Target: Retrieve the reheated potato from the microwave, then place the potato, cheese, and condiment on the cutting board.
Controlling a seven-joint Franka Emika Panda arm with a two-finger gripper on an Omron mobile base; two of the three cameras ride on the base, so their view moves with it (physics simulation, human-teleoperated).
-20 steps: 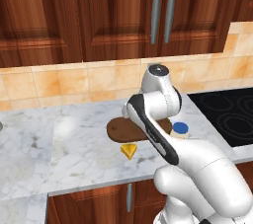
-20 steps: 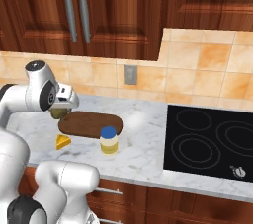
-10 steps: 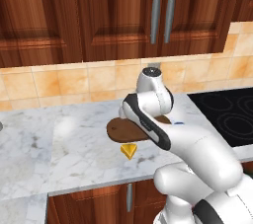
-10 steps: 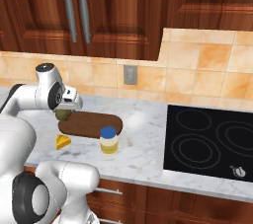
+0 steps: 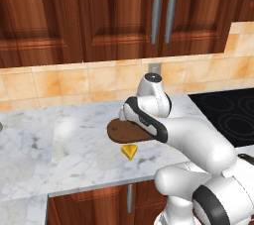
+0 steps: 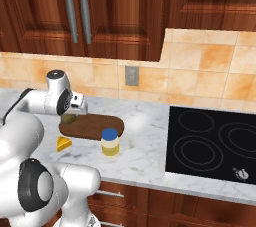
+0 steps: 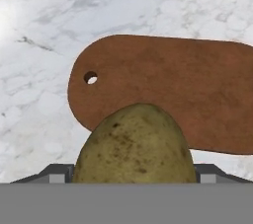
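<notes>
One of three items is nearly there: I have the potato (image 7: pixel 136 144) clamped in the gripper (image 6: pixel 71 116), jaws spread wide round it, held just over the holed end of the cutting board (image 6: pixel 92 126). I judge it not yet set down; whether it touches the wood I cannot tell. The cheese (image 6: pixel 63 143) lies on the marble just off the board's near edge; the condiment bottle (image 6: pixel 110 142) stands beside the board's other end, also off it. Both left to move. My arm covers much of the board from the left base view, and the fingertips sit hidden behind the potato.
</notes>
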